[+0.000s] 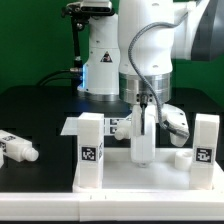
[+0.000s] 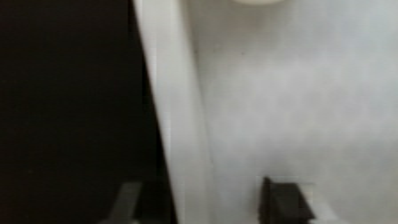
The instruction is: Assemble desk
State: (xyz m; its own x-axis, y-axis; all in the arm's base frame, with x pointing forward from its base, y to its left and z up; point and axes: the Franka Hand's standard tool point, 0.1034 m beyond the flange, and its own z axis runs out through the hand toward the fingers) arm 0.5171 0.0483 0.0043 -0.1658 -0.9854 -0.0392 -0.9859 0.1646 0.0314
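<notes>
Desk panel lies flat nearest w/ two legs upright in corner sockets; behind it the gripper is clamped narrowly on another leg, held vertical (prob. to seat it straight); spare leg lies apart.

There is one desk panel. There are four white legs: the left leg, the middle leg, the right leg and the lying leg. There is one gripper on one arm.
</notes>
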